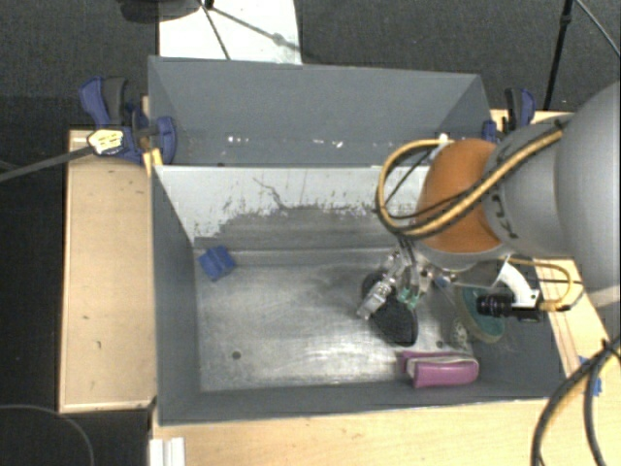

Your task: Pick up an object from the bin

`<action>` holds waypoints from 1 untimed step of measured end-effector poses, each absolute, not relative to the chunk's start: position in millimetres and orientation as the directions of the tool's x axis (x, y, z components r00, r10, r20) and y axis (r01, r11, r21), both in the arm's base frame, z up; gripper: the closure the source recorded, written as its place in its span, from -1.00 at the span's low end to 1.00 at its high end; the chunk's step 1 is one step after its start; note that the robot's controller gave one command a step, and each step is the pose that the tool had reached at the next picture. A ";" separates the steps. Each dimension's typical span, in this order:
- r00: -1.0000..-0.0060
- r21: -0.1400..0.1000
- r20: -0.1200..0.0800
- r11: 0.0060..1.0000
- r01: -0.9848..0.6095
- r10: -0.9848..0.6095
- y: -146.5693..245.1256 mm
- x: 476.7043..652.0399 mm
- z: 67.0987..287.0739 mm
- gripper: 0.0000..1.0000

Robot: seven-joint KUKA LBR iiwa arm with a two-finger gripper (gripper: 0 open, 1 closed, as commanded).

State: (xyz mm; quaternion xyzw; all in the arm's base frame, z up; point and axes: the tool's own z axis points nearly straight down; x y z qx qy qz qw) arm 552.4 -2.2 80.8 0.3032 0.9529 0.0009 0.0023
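Fingers (373, 302) parted over the black rounded lump (398, 328), tips against it.

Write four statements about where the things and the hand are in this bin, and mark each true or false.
1. The hand is above a black rounded thing in the right half of the bin. True.
2. A small blue block lies right beside the black rounded thing. False: it lies well apart from it, near the left wall.
3. A purple thing lies near the front wall. True.
4. The arm reaches in from the view's left. False: it comes in from the right.
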 end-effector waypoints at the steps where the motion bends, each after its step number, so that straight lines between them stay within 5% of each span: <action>1: -0.817 0.003 -0.004 0.817 0.576 0.576 -2.5 553.2 90.9 1.00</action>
